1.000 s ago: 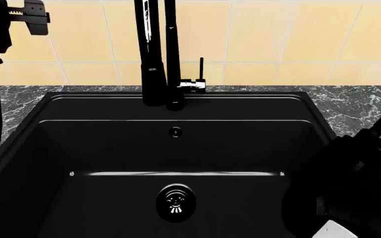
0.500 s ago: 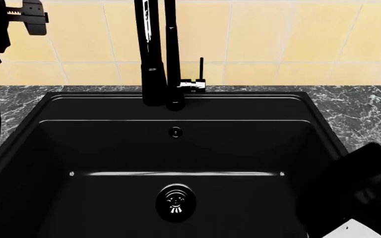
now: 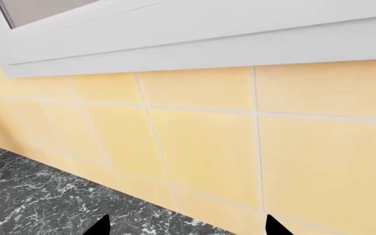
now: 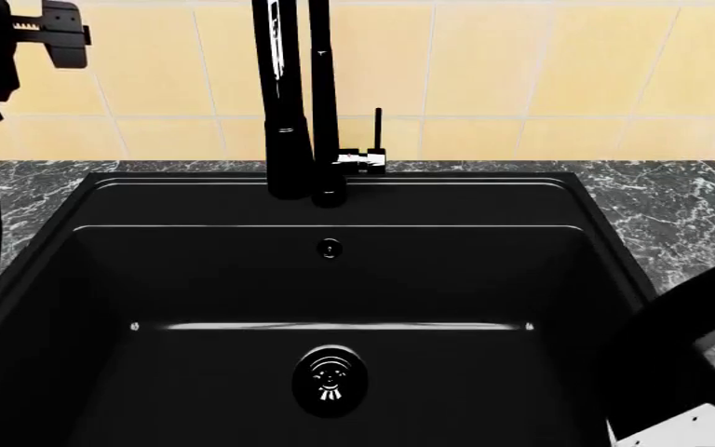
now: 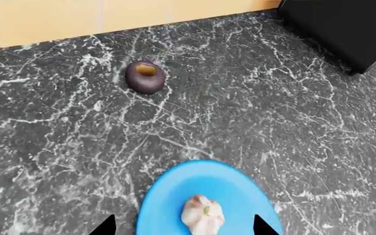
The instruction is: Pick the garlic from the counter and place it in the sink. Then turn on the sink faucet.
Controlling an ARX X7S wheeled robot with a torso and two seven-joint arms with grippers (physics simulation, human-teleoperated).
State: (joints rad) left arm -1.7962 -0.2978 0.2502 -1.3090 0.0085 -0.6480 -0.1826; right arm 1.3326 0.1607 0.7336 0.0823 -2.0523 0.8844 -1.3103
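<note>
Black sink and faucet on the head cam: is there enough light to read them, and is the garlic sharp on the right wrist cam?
Head view: sink nearly uniform black, edges shown by thin highlights; faucet contrasts well against yellow tiles. Right wrist view: garlic sharp, evenly lit, on the blue plate.

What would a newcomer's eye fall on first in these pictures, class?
Probably the big black sink filling the head view, with the tall black faucet rising behind it against yellow tiles. In the right wrist view, a bright blue plate on the dark marble counter holds the pale garlic, with a dark purplish bulb lying apart from it.
</note>
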